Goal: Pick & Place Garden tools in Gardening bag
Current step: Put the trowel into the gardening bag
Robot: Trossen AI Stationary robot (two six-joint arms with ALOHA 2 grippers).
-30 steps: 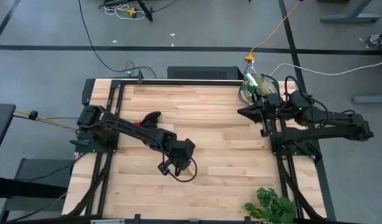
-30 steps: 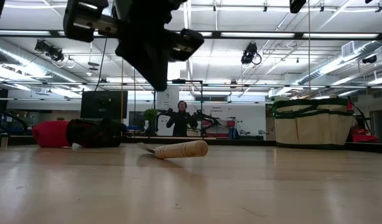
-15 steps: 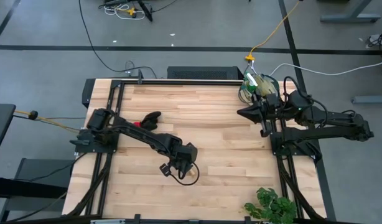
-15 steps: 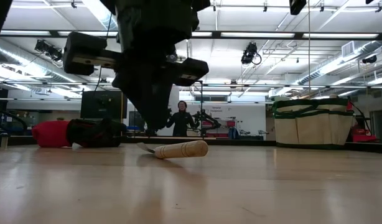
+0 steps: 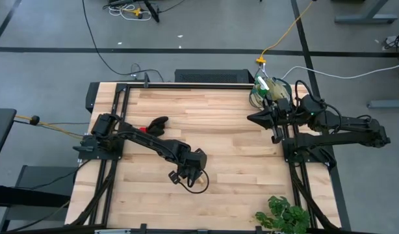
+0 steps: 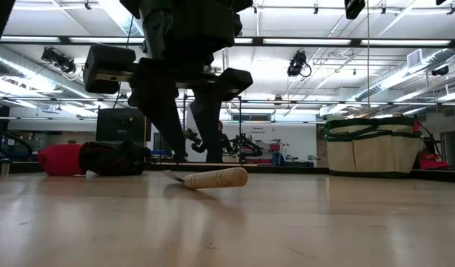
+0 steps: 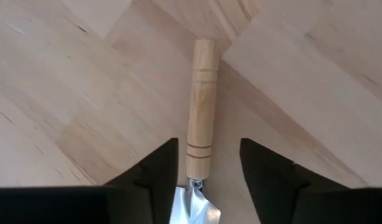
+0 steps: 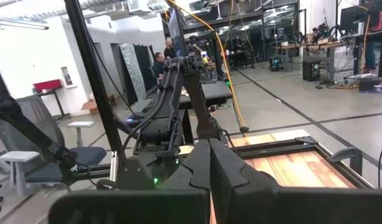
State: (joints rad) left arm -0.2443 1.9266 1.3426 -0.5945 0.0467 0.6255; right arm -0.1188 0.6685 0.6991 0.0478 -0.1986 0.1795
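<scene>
A wooden-handled silver trowel [image 7: 201,99] lies flat on the table, its handle [image 6: 214,178] showing in the low view. My left gripper [image 7: 208,169] hangs open just above it, pointing steeply down. One finger stands on each side of the place where handle meets blade, and neither touches it. The red-and-black glove [image 5: 154,124] lies on the table toward the far left. The beige gardening bag [image 6: 372,145] stands at the far right edge, by my right arm. My right gripper [image 8: 209,167] is shut, held level and high above the table's right side, with nothing in it.
A leafy green plant [image 5: 284,214] sits at the near right corner. Black frame rails [image 5: 118,110] run along the table's left and right sides. Bare wood [image 5: 232,149] lies between the trowel and the bag.
My left gripper has come down over the trowel and its fingers have opened from shut to a wide gap astride the handle. The trowel has stayed where it was.
</scene>
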